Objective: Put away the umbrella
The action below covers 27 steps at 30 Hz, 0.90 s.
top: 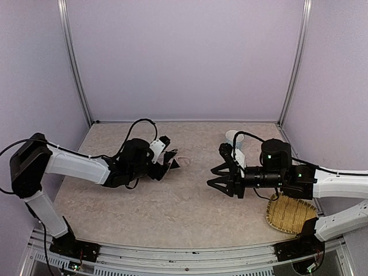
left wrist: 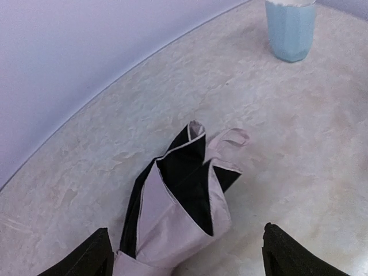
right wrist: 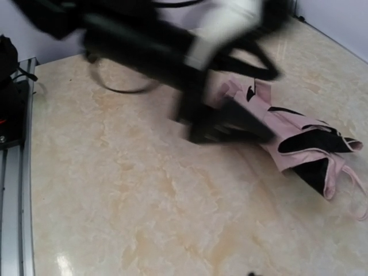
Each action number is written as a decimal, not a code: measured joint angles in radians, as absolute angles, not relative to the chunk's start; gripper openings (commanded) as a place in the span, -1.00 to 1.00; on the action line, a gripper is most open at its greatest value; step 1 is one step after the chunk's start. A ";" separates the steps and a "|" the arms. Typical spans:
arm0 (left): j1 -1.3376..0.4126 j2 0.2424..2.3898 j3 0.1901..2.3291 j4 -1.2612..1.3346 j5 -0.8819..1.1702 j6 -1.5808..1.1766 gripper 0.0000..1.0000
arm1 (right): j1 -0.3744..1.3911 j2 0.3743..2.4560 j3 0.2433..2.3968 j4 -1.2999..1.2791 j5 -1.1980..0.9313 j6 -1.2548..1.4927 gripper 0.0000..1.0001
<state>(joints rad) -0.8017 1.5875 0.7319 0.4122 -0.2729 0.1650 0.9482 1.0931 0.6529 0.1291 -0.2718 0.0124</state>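
Observation:
The umbrella [left wrist: 181,207] lies folded on the table, pale pink outside with black lining showing and a pink strap loop at its far end. It also shows in the top view [top: 172,160] and in the right wrist view [right wrist: 299,138]. My left gripper [left wrist: 187,260] is open, its two black fingertips [left wrist: 86,259] wide apart on either side of the umbrella's near end. My right gripper [top: 217,170] is open and empty, hovering at mid-table to the right of the umbrella and pointing at it. Its fingers are out of its own wrist view.
A light-blue cup [top: 234,138] stands behind the right gripper and shows in the left wrist view [left wrist: 290,29]. A woven bamboo tray [top: 290,214] lies at the front right under the right arm. Lilac walls close the back and sides.

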 measured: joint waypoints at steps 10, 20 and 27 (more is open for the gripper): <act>-0.757 1.964 1.105 0.055 -0.355 0.408 0.75 | 0.947 1.077 0.640 0.113 -0.278 0.005 -0.05; -0.570 2.071 1.311 -0.102 -0.102 0.286 0.12 | 0.946 1.045 0.621 0.102 -0.279 0.004 -0.04; -0.458 2.072 1.343 -0.139 0.122 0.109 0.41 | 0.946 1.040 0.621 0.100 -0.277 0.002 -0.04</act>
